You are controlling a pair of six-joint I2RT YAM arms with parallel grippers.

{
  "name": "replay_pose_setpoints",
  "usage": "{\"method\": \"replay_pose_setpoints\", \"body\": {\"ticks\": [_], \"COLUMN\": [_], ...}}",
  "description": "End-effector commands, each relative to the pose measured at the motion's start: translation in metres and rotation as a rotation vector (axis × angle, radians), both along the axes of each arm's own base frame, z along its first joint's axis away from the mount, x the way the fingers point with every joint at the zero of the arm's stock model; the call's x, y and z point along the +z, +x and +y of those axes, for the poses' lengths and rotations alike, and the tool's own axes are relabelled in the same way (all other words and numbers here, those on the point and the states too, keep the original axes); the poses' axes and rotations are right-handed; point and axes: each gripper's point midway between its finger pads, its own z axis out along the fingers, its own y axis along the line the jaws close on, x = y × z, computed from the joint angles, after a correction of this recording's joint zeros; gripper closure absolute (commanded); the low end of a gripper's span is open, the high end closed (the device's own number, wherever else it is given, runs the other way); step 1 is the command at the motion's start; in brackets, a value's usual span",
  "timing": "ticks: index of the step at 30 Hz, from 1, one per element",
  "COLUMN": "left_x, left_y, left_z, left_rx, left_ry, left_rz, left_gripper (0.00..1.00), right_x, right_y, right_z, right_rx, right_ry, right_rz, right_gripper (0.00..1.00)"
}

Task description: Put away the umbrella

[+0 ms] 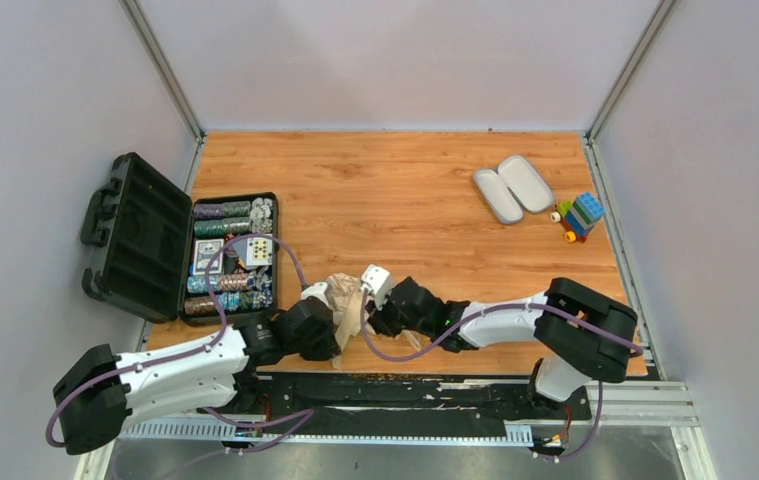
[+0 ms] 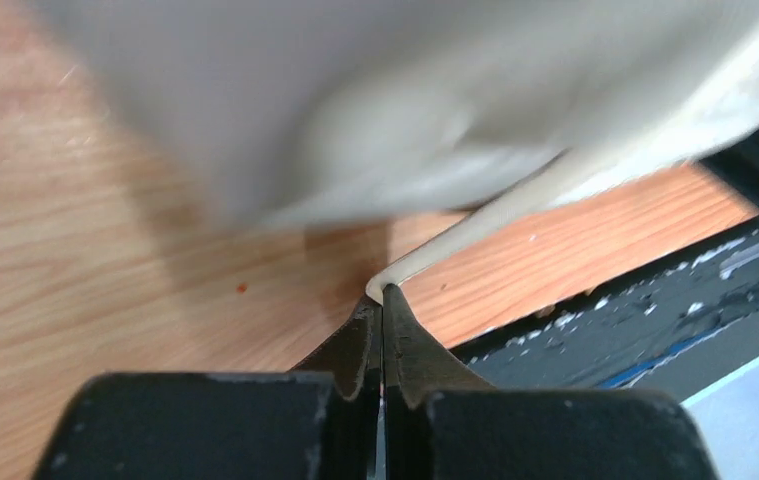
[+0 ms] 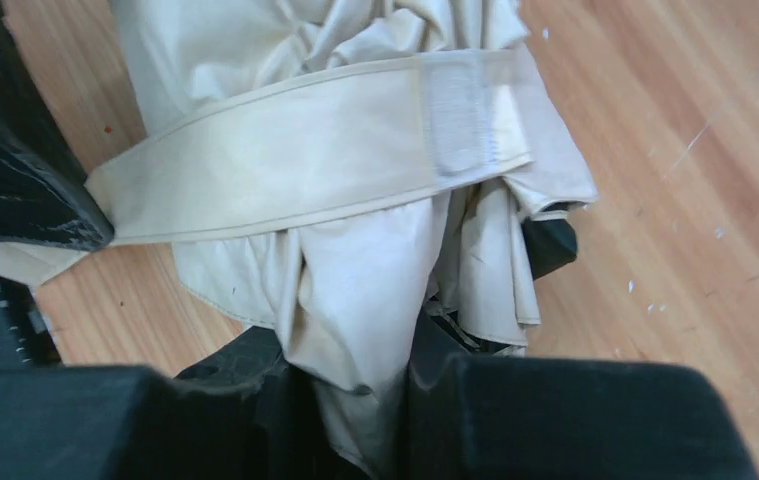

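Overhead, the fingertips of both arms are masked by their own wrists and by cloth, so the grip cannot be read from there. In the left wrist view the fabric is blurred and cut off at the top edge. The umbrella [image 1: 347,298] lies as a crumpled beige bundle at the near edge of the table [image 1: 405,200], about midway along it, between the two arms. The left gripper [image 2: 383,295] is fully clenched, pinching the end of the strap [image 3: 305,170], which runs taut across the bundle. The right gripper [image 3: 355,372] has its fingers [image 3: 235,370] drawn in on a hanging fold of umbrella fabric; their tips are buried in cloth.
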Motion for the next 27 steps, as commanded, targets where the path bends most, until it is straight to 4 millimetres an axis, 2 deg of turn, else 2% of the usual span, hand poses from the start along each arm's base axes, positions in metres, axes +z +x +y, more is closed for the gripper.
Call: {"method": "replay_pose_setpoints", "body": {"ticks": [1, 2, 3, 5, 7, 9, 13, 18, 21, 23, 27], "left_x": [-0.005, 0.000, 0.002, 0.005, 0.001, -0.005, -0.023, -0.032, -0.034, -0.033, -0.029], "left_y": [-0.026, -0.026, -0.026, -0.026, -0.027, -0.028, -0.028, -0.026, -0.025, -0.025, -0.021], "left_z": [0.033, 0.032, 0.031, 0.022, 0.011, 0.004, 0.017, 0.037, 0.047, 0.050, 0.044], "left_rx": [-0.054, -0.057, -0.061, -0.073, -0.085, -0.089, -0.074, -0.037, -0.020, -0.010, -0.006], "left_ry": [0.119, 0.105, 0.096, 0.050, -0.005, -0.035, 0.073, 0.185, 0.221, 0.228, 0.197], "left_rz": [0.078, 0.071, 0.069, 0.065, 0.070, 0.080, 0.104, 0.104, 0.097, 0.091, 0.071], "left_gripper": [1.00, 1.00, 1.00, 1.00, 1.00, 1.00, 1.00, 1.00, 1.00, 1.00, 1.00], "right_x": [0.013, 0.025, 0.031, 0.032, 0.033, 0.034, 0.026, -0.002, -0.019, -0.025, -0.021], "right_y": [-0.028, -0.036, -0.036, -0.033, -0.037, -0.041, -0.046, -0.050, -0.047, -0.045, -0.036], "right_z": [-0.006, -0.006, -0.010, -0.018, -0.017, -0.012, -0.011, -0.016, -0.023, -0.029, -0.035], "right_rx": [0.022, 0.069, 0.051, 0.026, -0.036, -0.045, -0.076, -0.137, -0.186, -0.218, -0.247], "right_ry": [0.226, 0.319, 0.384, 0.454, 0.514, 0.554, 0.624, 0.590, 0.507, 0.452, 0.380], "right_rz": [0.435, 0.548, 0.655, 0.799, 0.964, 1.054, 1.177, 1.225, 1.164, 1.123, 1.036], "right_gripper": [1.00, 1.00, 1.00, 1.00, 1.00, 1.00, 1.00, 1.00, 0.97, 0.90, 0.65]}}
